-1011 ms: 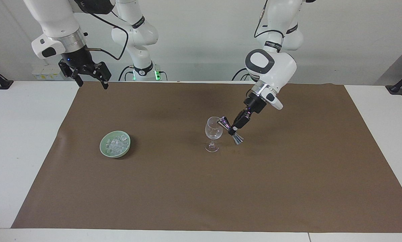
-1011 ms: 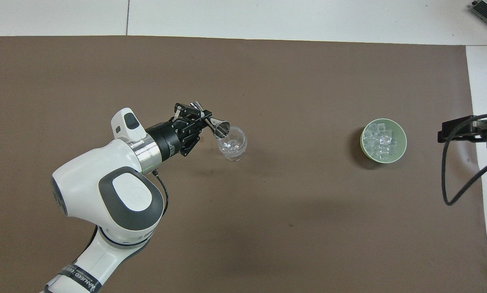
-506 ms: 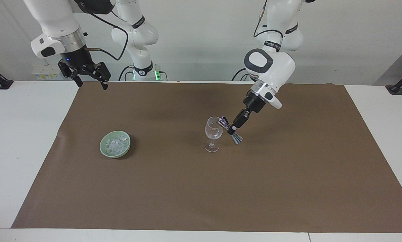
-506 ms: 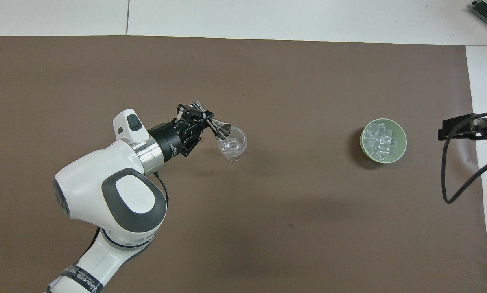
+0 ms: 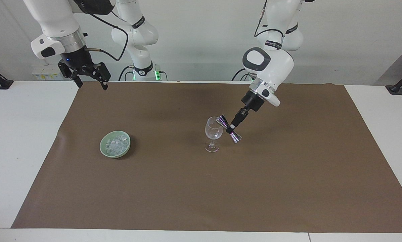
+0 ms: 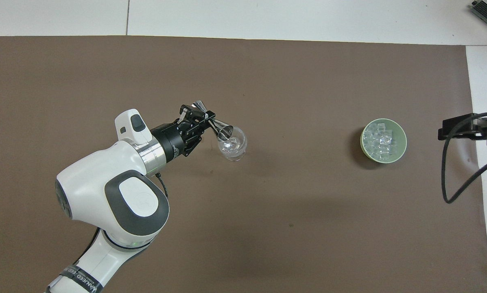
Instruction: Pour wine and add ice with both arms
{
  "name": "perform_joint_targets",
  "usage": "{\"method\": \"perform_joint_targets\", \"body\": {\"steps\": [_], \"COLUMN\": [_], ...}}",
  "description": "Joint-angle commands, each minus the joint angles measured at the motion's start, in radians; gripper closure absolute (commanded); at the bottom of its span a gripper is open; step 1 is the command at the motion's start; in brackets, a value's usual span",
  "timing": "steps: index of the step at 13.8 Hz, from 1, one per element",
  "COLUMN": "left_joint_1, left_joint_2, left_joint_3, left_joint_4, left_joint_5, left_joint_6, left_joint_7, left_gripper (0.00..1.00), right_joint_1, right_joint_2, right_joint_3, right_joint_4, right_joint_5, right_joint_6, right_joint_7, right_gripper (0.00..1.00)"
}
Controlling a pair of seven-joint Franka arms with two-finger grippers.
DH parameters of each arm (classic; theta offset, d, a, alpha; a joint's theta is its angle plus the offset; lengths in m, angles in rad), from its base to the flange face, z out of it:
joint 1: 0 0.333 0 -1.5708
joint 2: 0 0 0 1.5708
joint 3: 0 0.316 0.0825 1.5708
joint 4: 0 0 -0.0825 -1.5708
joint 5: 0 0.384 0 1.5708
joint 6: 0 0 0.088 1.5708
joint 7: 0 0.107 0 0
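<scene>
Nearby, left pincer (image 5: pixel 231 128) grips jigger (image 5: pixel 229 129) tipped over glass (image 5: pixel 213 133); right pincer (image 5: pixel 87 78) gapes, bowl (image 5: pixel 103 145) well apart.

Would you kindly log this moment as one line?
left gripper: holds jigger tipped at glass rim | right gripper: open, waiting above mat edge | ice: in bowl

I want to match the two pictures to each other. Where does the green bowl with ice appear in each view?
Facing view: the bowl sits low at that picture's left, on the brown mat, with the ice in it.
Overhead view: the bowl sits at that picture's right, at mid height.
Shared landmark: the glass stands beside it, toward the left arm's end of the table.
</scene>
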State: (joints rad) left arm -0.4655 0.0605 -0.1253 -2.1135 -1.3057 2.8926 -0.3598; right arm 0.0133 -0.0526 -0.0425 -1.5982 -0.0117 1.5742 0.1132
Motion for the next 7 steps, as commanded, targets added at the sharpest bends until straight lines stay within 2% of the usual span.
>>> {"method": "perform_joint_targets", "body": {"steps": [1, 7], "left_joint_1": [-0.022, -0.018], "left_joint_2": [-0.024, -0.022], "left_joint_3": [0.016, 0.018], "left_joint_4": [-0.014, -0.002], "left_joint_5": [0.032, 0.095], "left_joint_6": [0.016, 0.017], "left_joint_7": [0.004, 0.004], "left_gripper": [1.0, 1.0], "right_joint_1": [-0.015, -0.015], "right_joint_2": [-0.021, -0.023], "right_joint_3": [0.003, 0.004], "right_joint_4": [-0.031, -0.032], "right_joint_5": [0.016, 0.016], "right_joint_6": [0.026, 0.024], "right_joint_7": [-0.029, -0.026], "right_gripper": [0.0, 0.0]}}
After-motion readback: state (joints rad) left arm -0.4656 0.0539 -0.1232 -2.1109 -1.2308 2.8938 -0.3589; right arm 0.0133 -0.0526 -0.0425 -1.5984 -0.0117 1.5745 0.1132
